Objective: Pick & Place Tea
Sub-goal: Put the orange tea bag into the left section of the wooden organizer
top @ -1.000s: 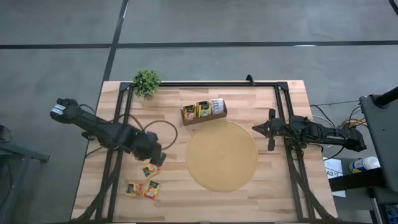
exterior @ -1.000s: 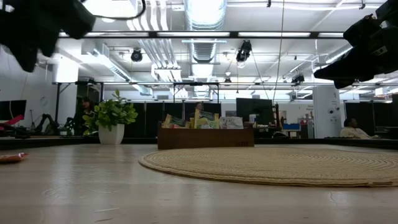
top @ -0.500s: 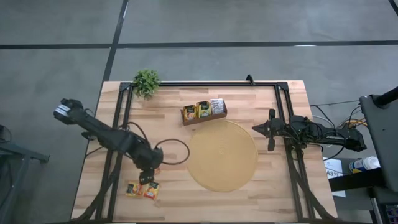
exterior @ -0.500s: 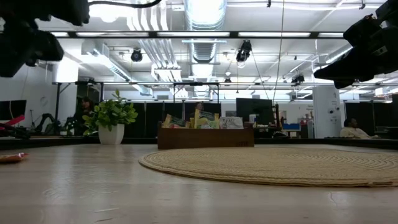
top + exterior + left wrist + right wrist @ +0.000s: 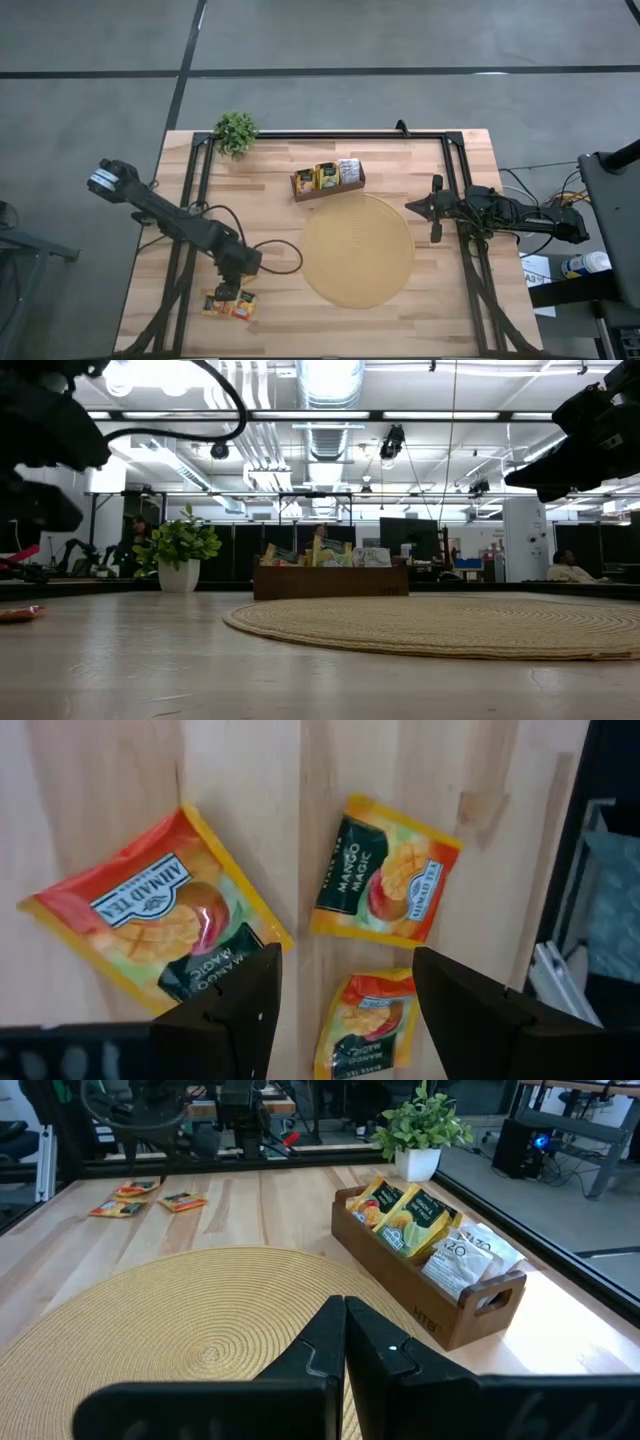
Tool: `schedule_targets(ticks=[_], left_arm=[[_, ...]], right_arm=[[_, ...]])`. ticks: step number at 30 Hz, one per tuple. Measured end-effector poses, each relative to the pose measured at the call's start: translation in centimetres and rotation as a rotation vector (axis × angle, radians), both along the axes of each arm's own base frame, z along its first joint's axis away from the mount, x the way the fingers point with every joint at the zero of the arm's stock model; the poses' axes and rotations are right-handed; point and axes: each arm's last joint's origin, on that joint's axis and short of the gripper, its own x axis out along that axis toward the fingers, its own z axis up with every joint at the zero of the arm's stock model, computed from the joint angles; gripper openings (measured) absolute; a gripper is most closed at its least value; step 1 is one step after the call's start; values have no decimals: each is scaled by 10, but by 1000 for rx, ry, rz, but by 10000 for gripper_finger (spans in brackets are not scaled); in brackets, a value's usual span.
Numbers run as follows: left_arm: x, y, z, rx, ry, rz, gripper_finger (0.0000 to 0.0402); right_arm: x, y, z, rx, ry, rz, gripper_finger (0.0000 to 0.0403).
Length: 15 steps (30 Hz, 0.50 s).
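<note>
Three yellow-orange tea sachets lie flat on the wooden table near its front left. The left wrist view shows one large sachet [image 5: 150,935], one [image 5: 385,885] farther off, and one [image 5: 365,1025] between my fingers. My left gripper [image 5: 345,1010] [image 5: 225,292] hangs open just above them, pointing steeply down and touching none. Two sachets [image 5: 215,305] [image 5: 243,307] show in the high view. My right gripper [image 5: 432,210] [image 5: 345,1340] waits shut, held level above the right edge of the round mat.
A round woven mat [image 5: 357,250] fills the table's middle. Behind it stands a wooden tray [image 5: 328,180] [image 5: 440,1295] with upright sachets in its slots. A potted plant [image 5: 236,130] sits at the far left corner. A black frame rail [image 5: 190,230] runs along the left side.
My left gripper has gone down and toward the table's near edge, and has rolled about its own axis. It now stands over the group of sachets. It has stayed open. The sachets have not moved.
</note>
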Motion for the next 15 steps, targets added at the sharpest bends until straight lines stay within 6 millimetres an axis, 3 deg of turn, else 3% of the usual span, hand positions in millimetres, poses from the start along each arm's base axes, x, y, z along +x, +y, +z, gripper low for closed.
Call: schedule_targets(ticks=[15], left_arm=[[4, -4, -22, -89, -48, -39, 220]], right_arm=[[0, 0, 0, 0, 0, 0, 9]])
